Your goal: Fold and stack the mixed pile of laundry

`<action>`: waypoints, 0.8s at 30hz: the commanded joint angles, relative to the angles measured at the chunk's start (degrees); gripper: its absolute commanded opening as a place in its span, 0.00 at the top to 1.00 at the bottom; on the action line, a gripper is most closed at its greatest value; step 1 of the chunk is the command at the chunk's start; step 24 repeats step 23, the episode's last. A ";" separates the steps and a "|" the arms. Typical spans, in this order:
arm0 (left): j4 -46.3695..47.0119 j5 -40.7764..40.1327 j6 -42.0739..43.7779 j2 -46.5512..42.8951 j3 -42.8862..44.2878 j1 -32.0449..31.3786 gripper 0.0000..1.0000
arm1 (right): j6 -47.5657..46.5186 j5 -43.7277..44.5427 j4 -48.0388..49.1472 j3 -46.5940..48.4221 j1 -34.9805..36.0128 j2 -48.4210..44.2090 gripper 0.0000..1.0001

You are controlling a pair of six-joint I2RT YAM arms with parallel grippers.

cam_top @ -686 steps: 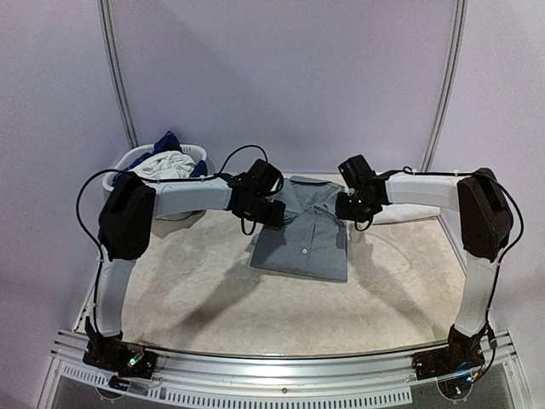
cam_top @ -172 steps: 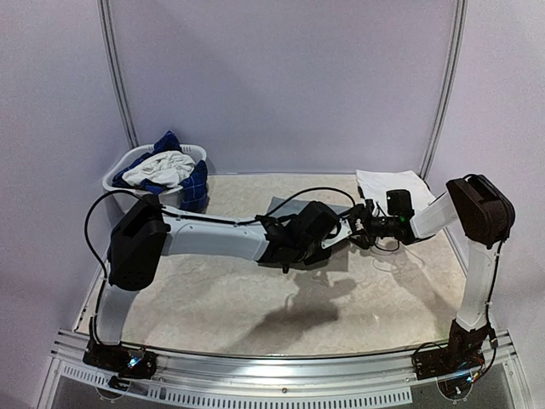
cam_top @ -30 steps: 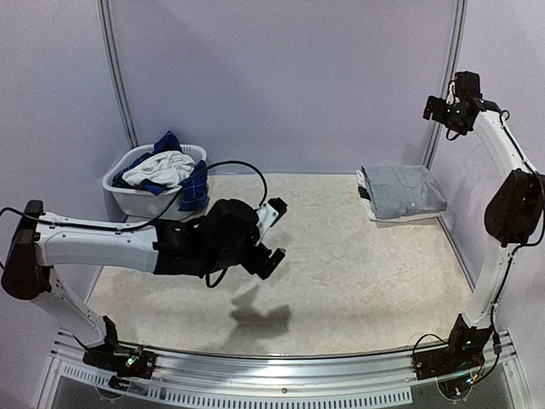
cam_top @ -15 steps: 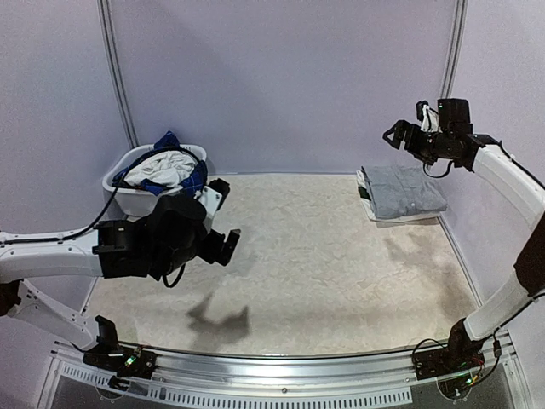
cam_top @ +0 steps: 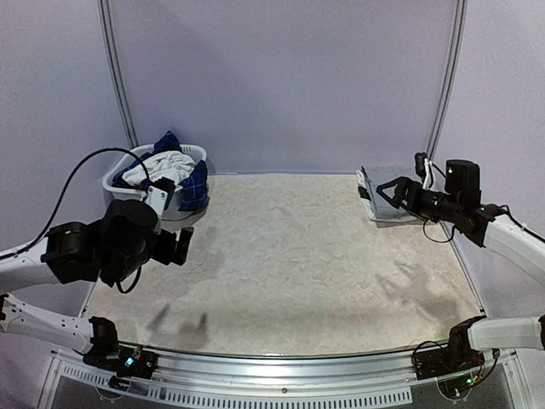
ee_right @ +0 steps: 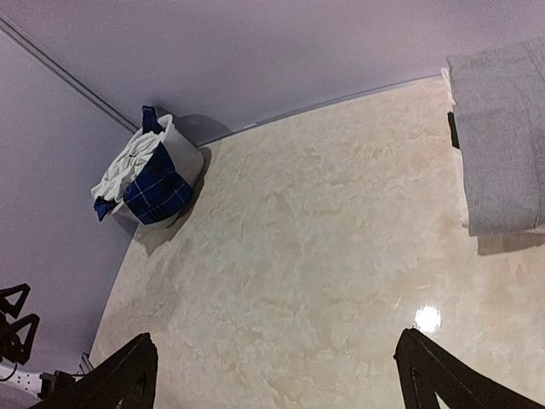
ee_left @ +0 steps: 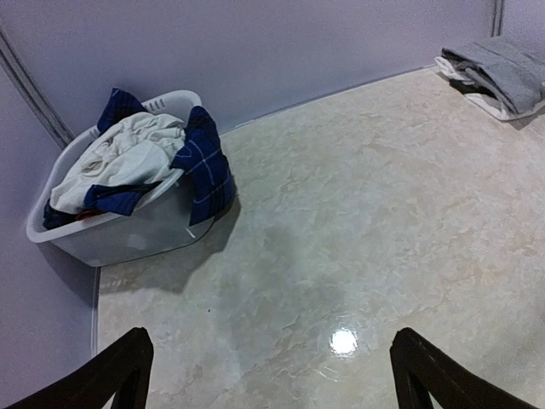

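The mixed laundry pile (cam_top: 160, 168) of white and blue plaid cloth fills a white oval basket (cam_top: 116, 184) at the back left; the left wrist view shows the pile (ee_left: 136, 153) too. A folded grey garment (cam_top: 383, 175) lies on a white piece at the back right, and the same grey garment (ee_right: 502, 145) appears in the right wrist view. My left gripper (cam_top: 174, 221) hangs open and empty just in front of the basket. My right gripper (cam_top: 390, 194) hovers open and empty at the near side of the folded stack, pointing left.
The beige marble-patterned tabletop (cam_top: 289, 256) lies between the basket and the stack. Purple walls close in the back and sides. A blue plaid piece (ee_left: 204, 166) drapes over the basket's rim.
My left arm has drawn back to the left, ending beside the basket. My right arm has risen and now hovers near the folded stack. Both grippers opened wider.
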 commanded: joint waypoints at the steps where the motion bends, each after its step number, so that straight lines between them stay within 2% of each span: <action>1: -3.94 -5.34 -0.36 -4.17 -2.35 0.38 0.00 | 2.17 -2.61 5.36 -7.83 0.36 -4.52 0.01; 7: 3.54 -7.67 2.81 -4.76 -6.73 0.47 0.00 | 1.12 -2.56 8.87 -14.71 0.35 -12.70 0.01; 11: 4.83 -8.76 3.80 -3.83 -7.30 0.52 0.00 | 1.48 -2.43 12.22 -18.19 0.36 -15.34 0.01; 18: 7.07 -9.14 4.90 -4.13 -9.10 0.55 0.00 | 1.84 -2.95 17.69 -20.75 0.37 -13.26 0.01; 24: 6.99 -9.91 4.86 -4.28 -9.55 0.64 0.00 | 1.22 -1.33 18.00 -21.15 0.37 -13.06 0.01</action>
